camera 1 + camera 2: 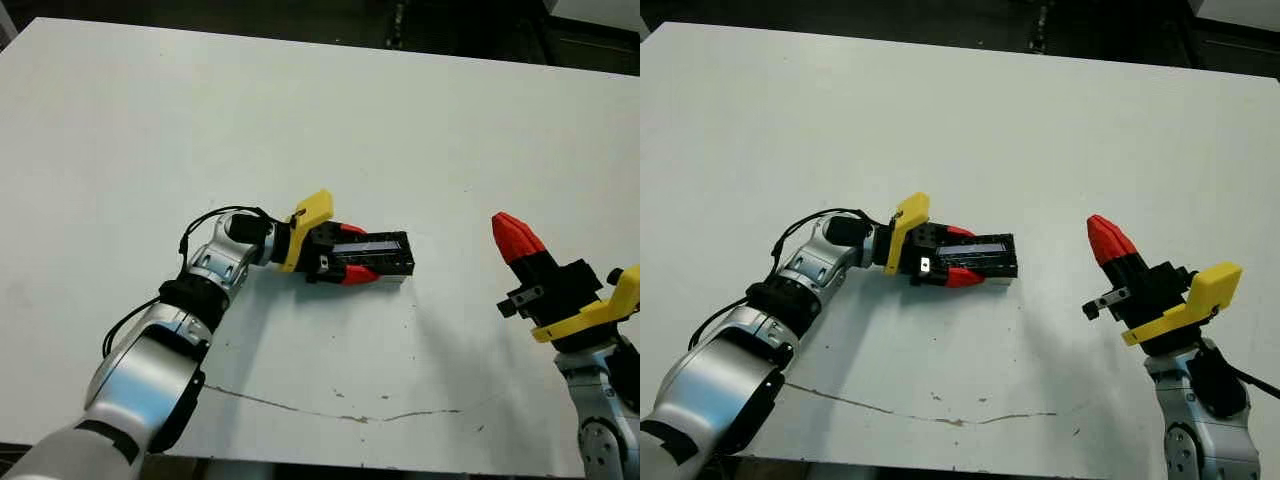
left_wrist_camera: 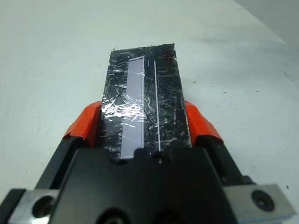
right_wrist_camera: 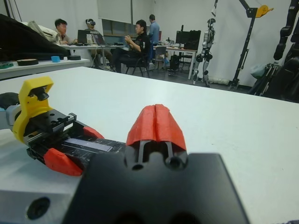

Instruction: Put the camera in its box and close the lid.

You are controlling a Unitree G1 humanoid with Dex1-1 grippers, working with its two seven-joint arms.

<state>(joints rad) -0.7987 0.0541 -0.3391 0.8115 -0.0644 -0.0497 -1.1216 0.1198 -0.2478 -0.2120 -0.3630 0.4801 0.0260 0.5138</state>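
Observation:
The lid [image 1: 380, 250], a glossy black slab with a pale stripe, sits on the box near the middle of the table. My left gripper [image 1: 360, 253] is opening around it, one red finger [image 2: 86, 123] at each long side. Only a thin pale edge [image 1: 398, 281] of the box shows beneath the lid. The camera is hidden. My right gripper [image 1: 510, 232] hangs shut above the table to the right of the lid, well apart from it, with nothing in it.
A thin dark crack [image 1: 340, 412] runs across the white table [image 1: 150, 120] near its front edge. Beyond the far edge, several people [image 3: 135, 44] sit at desks, and a robot [image 3: 208, 42] stands on a rack.

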